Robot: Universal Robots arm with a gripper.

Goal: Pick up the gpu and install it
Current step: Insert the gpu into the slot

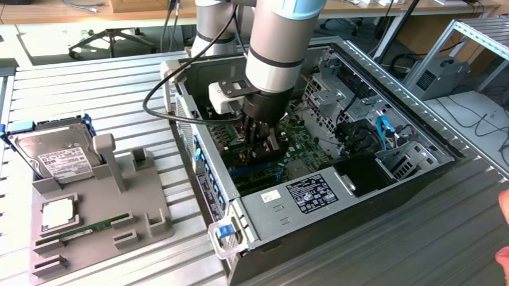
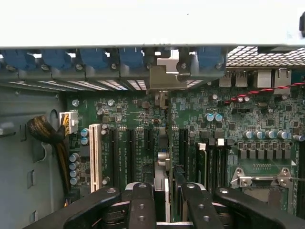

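Observation:
Inside the open computer case [image 1: 362,205], my gripper [image 1: 261,138] reaches down over the green motherboard [image 1: 306,146]. The gpu [image 2: 162,160] appears edge-on in the wrist view as a thin upright card running between the gripper's black fingers [image 2: 143,200]. Its silver end bracket [image 2: 164,78] sits against the case's rear slot openings. The card stands in line with the black expansion slots [image 2: 131,152], its lower edge at the board. My gripper [image 2: 166,202] is shut on the gpu. From outside, the card [image 1: 269,149] is a dark shape under the wrist, mostly hidden.
A grey parts holder [image 1: 119,208] on the exterior view's left carries a silver hard drive [image 1: 56,152], a processor chip [image 1: 57,213] and a green memory stick [image 1: 83,228]. Drive cages [image 1: 338,89] and blue cables [image 1: 382,134] crowd the case. A person's hand [image 1: 502,238] shows at the right edge.

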